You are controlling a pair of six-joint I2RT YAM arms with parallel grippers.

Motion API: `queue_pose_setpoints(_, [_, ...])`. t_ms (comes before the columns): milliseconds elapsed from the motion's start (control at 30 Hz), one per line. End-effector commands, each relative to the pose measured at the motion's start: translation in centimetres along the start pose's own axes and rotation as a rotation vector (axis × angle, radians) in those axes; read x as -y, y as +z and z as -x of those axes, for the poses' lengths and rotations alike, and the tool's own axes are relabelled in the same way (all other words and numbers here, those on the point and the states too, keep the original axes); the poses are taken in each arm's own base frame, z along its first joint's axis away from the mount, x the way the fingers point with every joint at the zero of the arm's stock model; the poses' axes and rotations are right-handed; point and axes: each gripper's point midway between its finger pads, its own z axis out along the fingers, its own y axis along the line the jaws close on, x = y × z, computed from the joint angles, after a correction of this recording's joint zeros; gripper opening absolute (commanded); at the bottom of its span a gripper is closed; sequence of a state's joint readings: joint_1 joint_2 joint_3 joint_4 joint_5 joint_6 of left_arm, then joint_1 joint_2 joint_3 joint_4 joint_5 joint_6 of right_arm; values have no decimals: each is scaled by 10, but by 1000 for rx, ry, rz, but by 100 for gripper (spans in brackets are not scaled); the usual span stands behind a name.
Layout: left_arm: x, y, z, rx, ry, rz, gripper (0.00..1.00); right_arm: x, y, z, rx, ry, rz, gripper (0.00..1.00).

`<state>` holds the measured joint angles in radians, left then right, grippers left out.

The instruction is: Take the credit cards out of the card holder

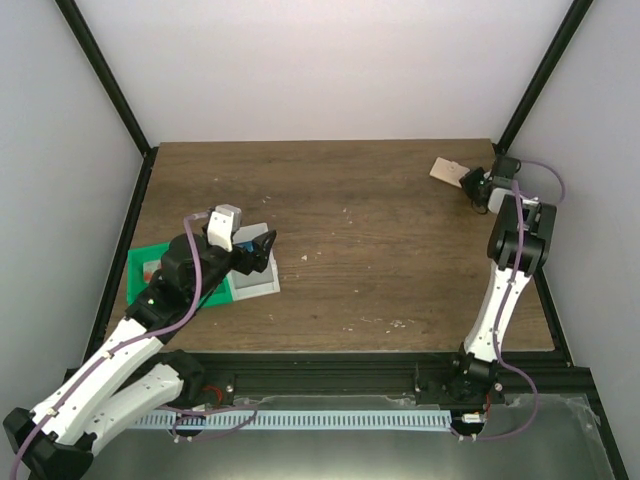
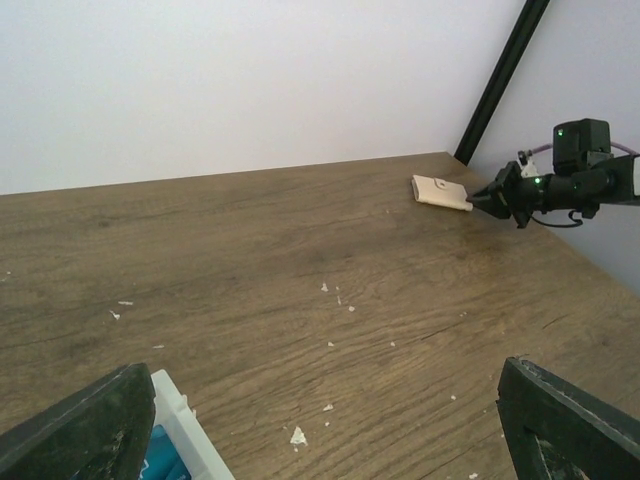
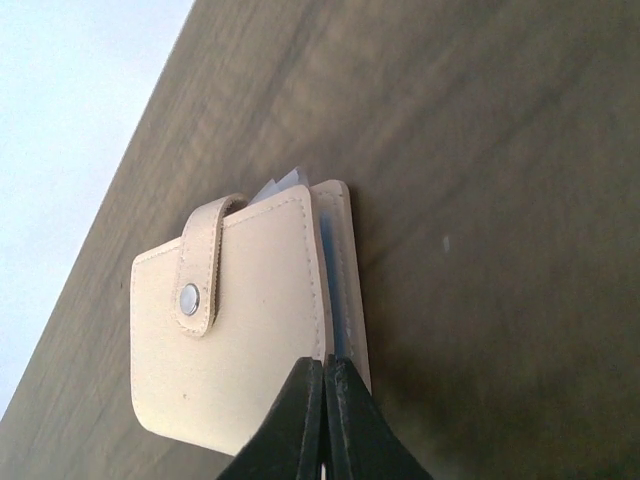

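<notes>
The tan card holder point(image 3: 240, 320) lies closed on the table at the far right, its strap snapped down. It also shows in the top view point(image 1: 448, 170) and the left wrist view point(image 2: 441, 192). A blue-grey inner edge point(image 3: 336, 290) shows between its covers and a pale corner pokes out at the top. The credit cards themselves are hidden. My right gripper point(image 3: 324, 372) is shut, its tips touching the seam between the covers at the holder's open edge. My left gripper point(image 2: 325, 440) is open and empty, high over the table's left side, far from the holder.
A green compartment tray point(image 1: 148, 272) sits at the left edge. A translucent white box point(image 1: 256, 280) lies beside it under my left gripper; its white rim point(image 2: 185, 430) has something blue inside. Small white specks dot the wood. Black frame posts stand at the back corners.
</notes>
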<state>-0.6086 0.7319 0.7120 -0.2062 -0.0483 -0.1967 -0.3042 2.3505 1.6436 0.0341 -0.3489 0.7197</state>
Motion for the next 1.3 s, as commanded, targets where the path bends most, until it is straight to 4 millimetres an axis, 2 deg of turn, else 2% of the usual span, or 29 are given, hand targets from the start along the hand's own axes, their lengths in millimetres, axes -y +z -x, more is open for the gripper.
queue_pose_setpoints(0, [0,2,-1,3,15,0,95,-24,-25,-5,0,-16,56,0])
queue_pose_setpoints(100, [-1,2,-3,0,13,4,94,-32,-39,-16,-19,0,88,1])
queue_pose_setpoints(200, [-1,2,-4,0,18,3,94,-44,-52,-38,-62,-25,130,1])
queue_pose_setpoints(333, [7,4,-9,-16,41,-45,94,-60,-69,-81,-141,-104,154,1])
queue_pose_setpoints(500, [3,8,-14,-35,41,-25,92,-77,-95,-138,-246,-158,189,1])
queue_pose_setpoints(600, [9,10,-17,-51,50,-61,92,-91,-113,-177,-310,-169,213,0])
queue_pose_setpoints(700, [15,12,-20,-63,51,-94,90,-94,-129,-208,-355,-152,210,0])
queue_pose_setpoints(933, [15,19,-22,-88,61,-93,89,-95,-168,-282,-504,-198,221,1])
queue_pose_setpoints(1167, [1,19,-24,-88,72,-12,90,-71,-210,-345,-630,-191,180,1])
queue_pose_setpoints(1267, [0,18,-23,-76,73,-9,90,-61,-231,-369,-676,-178,170,6])
